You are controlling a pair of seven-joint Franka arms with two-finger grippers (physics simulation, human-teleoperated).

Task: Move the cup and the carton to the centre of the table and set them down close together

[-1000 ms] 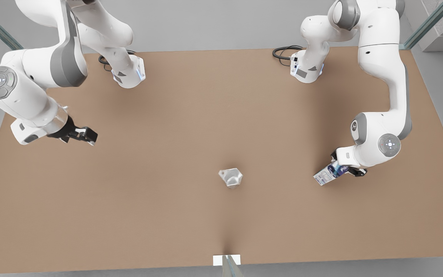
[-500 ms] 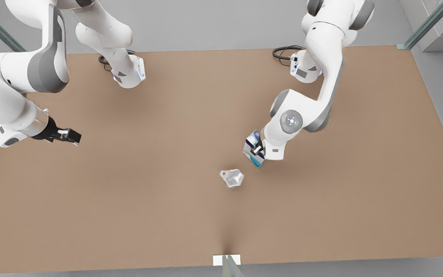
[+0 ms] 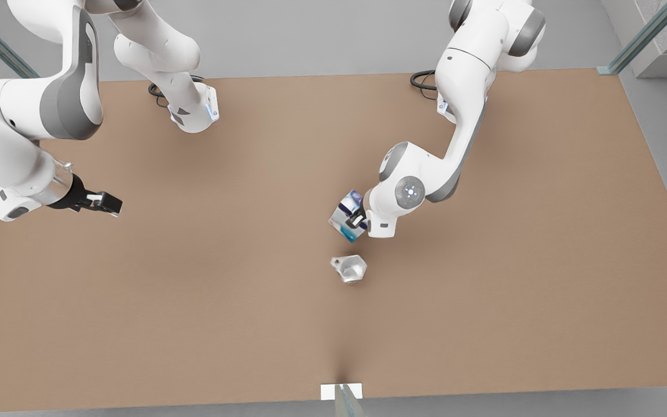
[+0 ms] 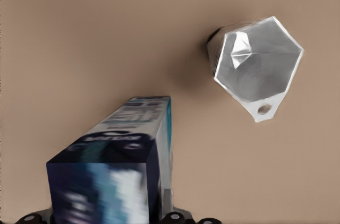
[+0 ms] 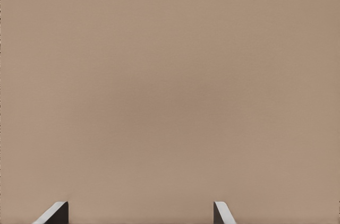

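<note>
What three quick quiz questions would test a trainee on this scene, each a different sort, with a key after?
1. True or false: the carton is held in the left claw.
2. Multiple choice: where is the cup? A) in the right claw B) standing on the table near its centre C) on top of the carton
3. Fill in: the right claw, waiting at the front view's left over bare table, has its fingers ____.

Key: 1 true; 2 B; 3 open.
</note>
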